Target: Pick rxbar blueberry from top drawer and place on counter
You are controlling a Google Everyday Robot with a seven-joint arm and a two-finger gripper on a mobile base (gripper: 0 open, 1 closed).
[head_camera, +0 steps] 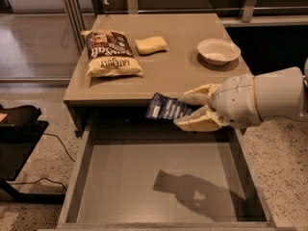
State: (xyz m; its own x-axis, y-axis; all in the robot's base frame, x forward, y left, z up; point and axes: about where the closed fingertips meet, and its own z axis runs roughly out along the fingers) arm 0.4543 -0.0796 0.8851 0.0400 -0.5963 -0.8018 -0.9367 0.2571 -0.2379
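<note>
Aloft, claw (182, 111) pinches rxbar blueberry (162, 108) over open top drawer (122, 179).

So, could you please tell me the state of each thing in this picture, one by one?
end effector: shut on the rxbar blueberry, above the top drawer.
rxbar blueberry: held in the air at the front edge of the counter, not yet on it.
top drawer: pulled open.
counter: carries the three things below.
chip bag: lying flat.
yellow sponge: lying flat.
white bowl: upright.
</note>
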